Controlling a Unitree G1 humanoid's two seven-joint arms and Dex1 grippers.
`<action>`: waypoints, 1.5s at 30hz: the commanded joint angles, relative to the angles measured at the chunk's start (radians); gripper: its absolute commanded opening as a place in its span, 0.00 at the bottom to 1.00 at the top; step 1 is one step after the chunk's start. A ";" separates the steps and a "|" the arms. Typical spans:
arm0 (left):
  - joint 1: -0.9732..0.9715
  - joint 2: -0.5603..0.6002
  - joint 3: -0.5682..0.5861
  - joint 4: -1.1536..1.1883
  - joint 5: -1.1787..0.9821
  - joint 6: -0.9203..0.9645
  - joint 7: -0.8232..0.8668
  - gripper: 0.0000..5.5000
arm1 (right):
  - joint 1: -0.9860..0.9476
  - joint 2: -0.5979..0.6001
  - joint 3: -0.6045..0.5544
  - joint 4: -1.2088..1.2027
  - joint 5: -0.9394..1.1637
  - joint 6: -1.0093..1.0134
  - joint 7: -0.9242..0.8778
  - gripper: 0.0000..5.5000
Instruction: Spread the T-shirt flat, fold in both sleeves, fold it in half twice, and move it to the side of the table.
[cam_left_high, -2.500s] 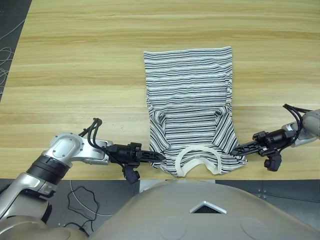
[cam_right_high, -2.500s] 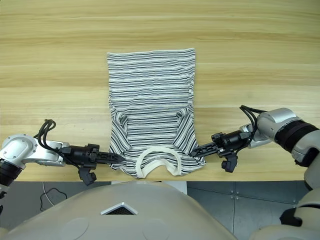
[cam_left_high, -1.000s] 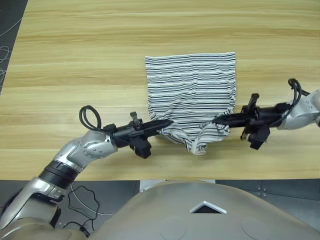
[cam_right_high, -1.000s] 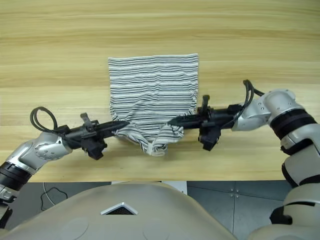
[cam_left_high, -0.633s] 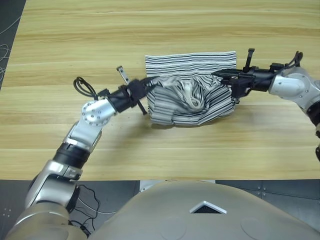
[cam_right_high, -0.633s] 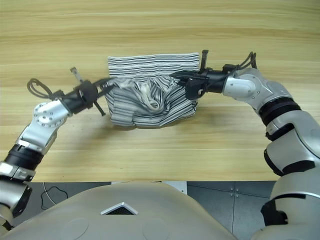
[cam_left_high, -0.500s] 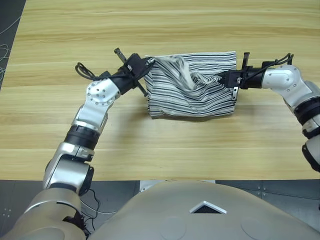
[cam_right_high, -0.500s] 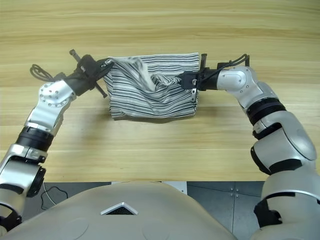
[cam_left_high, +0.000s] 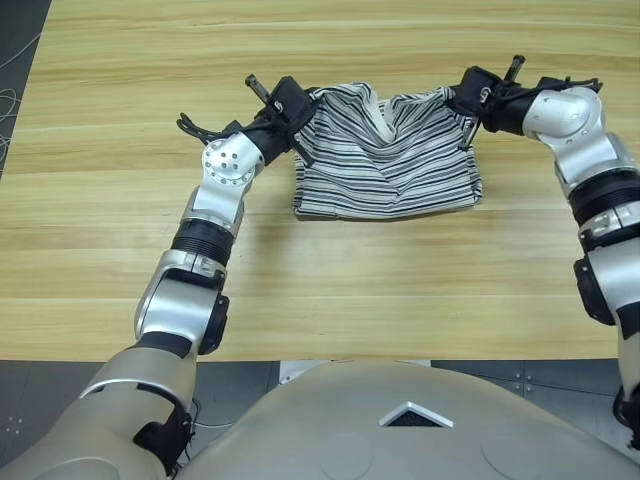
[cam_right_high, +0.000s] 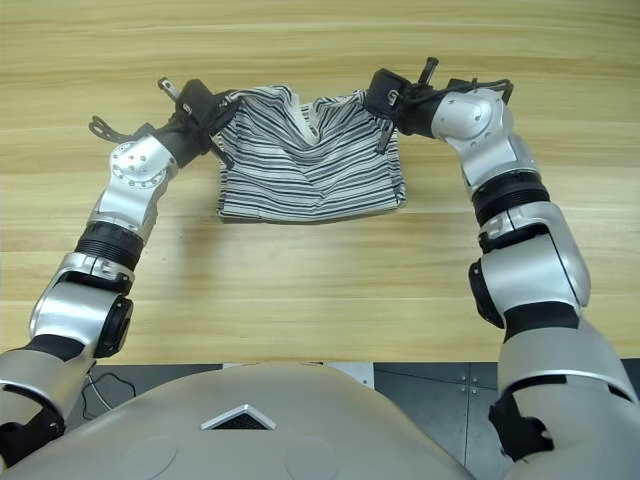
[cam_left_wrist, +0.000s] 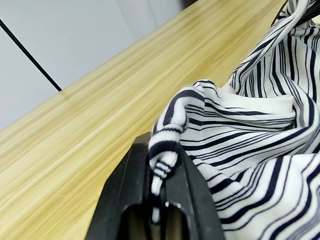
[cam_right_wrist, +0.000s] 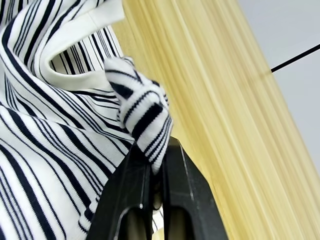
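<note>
The black-and-white striped T-shirt (cam_left_high: 385, 165) lies folded in half on the wooden table (cam_left_high: 320, 280), its white collar (cam_left_high: 378, 108) bunched at the far edge. My left gripper (cam_left_high: 300, 105) is shut on the shirt's far left corner, and the pinched striped cloth (cam_left_wrist: 162, 150) sits between its black fingers (cam_left_wrist: 192, 192) in the left wrist view. At the far right corner my right gripper (cam_left_high: 455, 100) is shut on a wad of striped fabric (cam_right_wrist: 142, 117). Both corners are held slightly above the tabletop, so the top layer sags in the middle.
Bare wood stretches around the shirt on every side. The table's left edge (cam_left_high: 25, 100) borders a dark floor with loose cables (cam_left_high: 8, 95). The near table edge (cam_left_high: 250, 358) runs close to my body.
Both grippers have carried the collar end away from me over the lower half, folding the shirt in half. They now sit at the shirt's far corners.
</note>
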 joint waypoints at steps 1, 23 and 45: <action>0.015 -0.001 0.007 0.006 0.028 -0.005 -0.040 0.02 | 0.017 0.012 -0.019 0.009 -0.056 0.043 0.005 0.02; -0.013 -0.072 0.183 0.049 -0.031 0.174 -0.008 0.46 | 0.005 0.103 -0.231 0.066 -0.091 0.136 -0.166 0.27; -0.101 -0.072 0.272 0.139 0.007 0.216 0.158 1.00 | -0.001 0.164 -0.375 0.045 0.046 0.169 -0.035 0.27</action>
